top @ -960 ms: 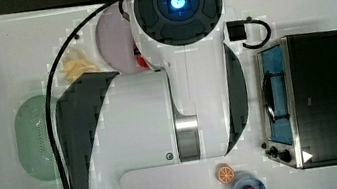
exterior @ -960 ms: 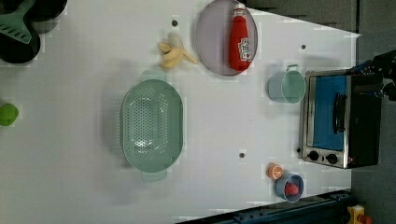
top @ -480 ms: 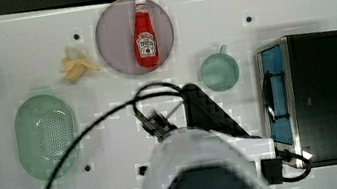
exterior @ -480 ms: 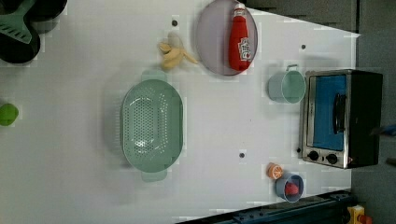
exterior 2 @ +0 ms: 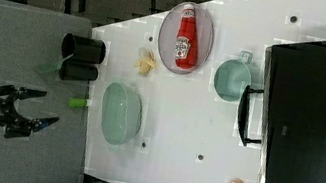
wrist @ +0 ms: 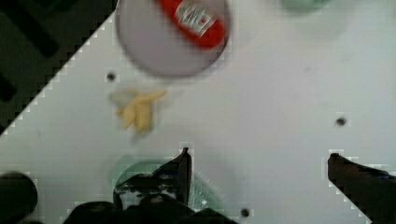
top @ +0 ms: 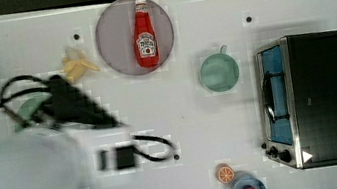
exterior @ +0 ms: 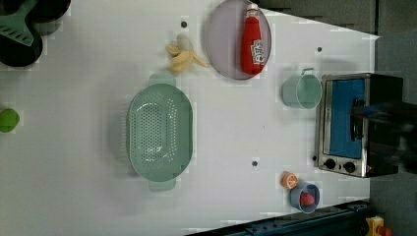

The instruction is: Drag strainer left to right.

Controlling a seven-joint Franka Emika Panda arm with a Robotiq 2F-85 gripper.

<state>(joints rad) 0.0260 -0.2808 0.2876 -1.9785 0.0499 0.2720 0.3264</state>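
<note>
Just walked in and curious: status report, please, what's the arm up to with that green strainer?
Gripper fingers wide open, holding nothing. Strainer flat on the table, not gripped. Mug and toaster oven towards the left view's right; the stretch in between bare.

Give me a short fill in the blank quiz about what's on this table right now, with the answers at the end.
1. The ketchup bottle lies on the round ______.
2. The strainer holds ______ inside it.
3. The gripper has its fingers ______.
4. The peeled ______ lies between the strainer and the plate.

Answers: plate; nothing; open; banana
</note>
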